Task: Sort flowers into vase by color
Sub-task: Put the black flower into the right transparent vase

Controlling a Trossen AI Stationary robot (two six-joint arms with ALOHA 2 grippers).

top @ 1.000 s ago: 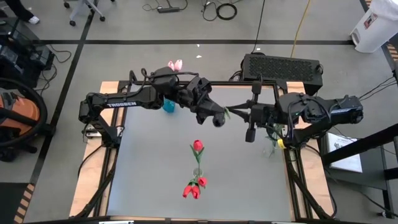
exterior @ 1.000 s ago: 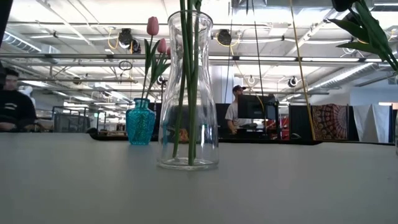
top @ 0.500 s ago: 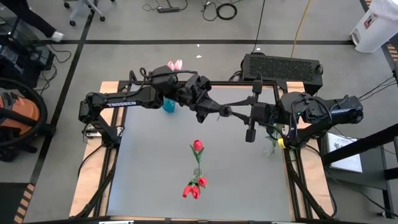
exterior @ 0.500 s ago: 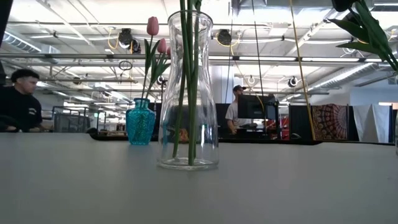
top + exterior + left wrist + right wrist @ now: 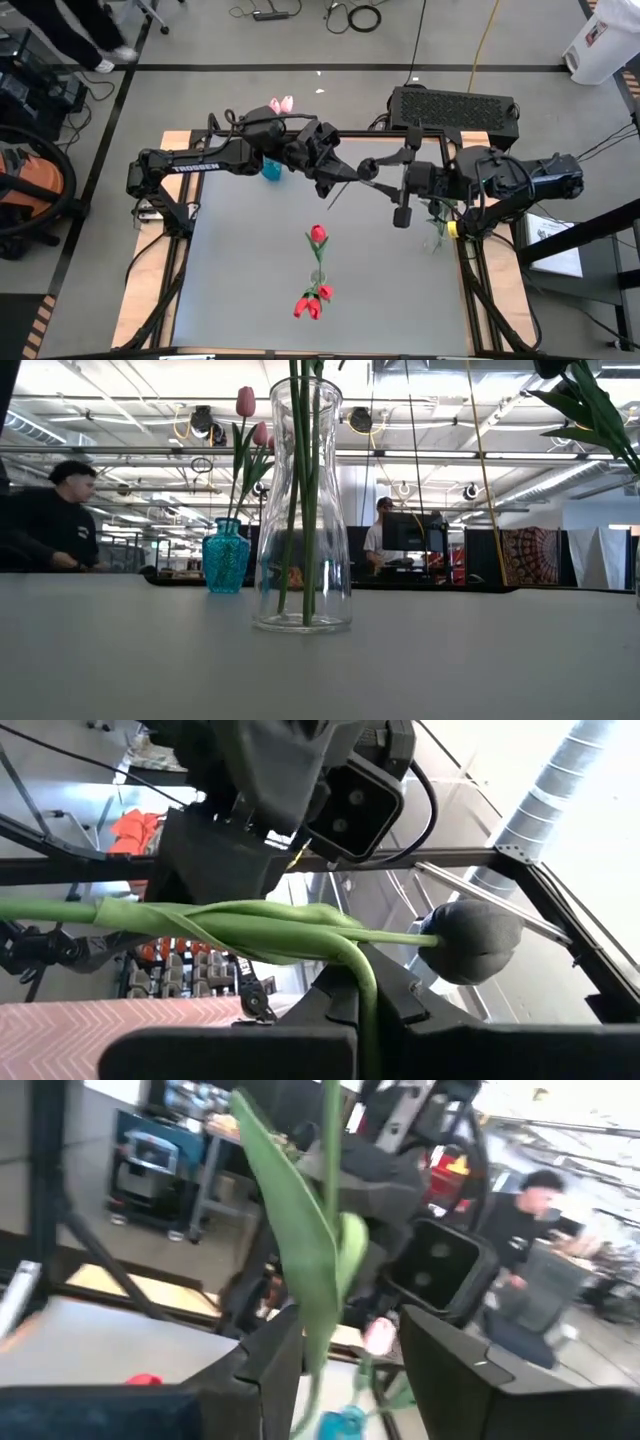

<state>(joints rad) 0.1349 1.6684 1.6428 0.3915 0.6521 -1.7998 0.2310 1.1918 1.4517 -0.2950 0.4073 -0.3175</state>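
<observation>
A black-headed tulip (image 5: 470, 940) with a green stem and leaves hangs high between my two arms, above the far middle of the table. My left gripper (image 5: 345, 180) is shut on it. My right gripper (image 5: 345, 1370) faces the left one and is open. Its fingers stand on either side of the tulip's stem and long leaf (image 5: 300, 1250). A clear vase (image 5: 303, 510) with red tulips (image 5: 318, 236) stands mid-table. A teal vase (image 5: 226, 560) with pink tulips (image 5: 282, 103) stands at the far left. My left gripper pinches a thin green strand of the black tulip (image 5: 366, 995) between its two fingers; stem or leaf, I cannot tell. The strand curves up out of the fingers into the leafy stem, which lies across them. The tulip is lifted clear of the table.
At the table's right edge, under my right arm, another bunch of green stems (image 5: 437, 215) stands upright; its leaves show in the low view (image 5: 590, 400). People move about in the room behind the table. The near half of the table around the clear vase is bare.
My right gripper has opened and let go of the tulip, while my left gripper has shut on it. Both arms have stayed in place. The tulip's black head has swung a little toward the far edge.
</observation>
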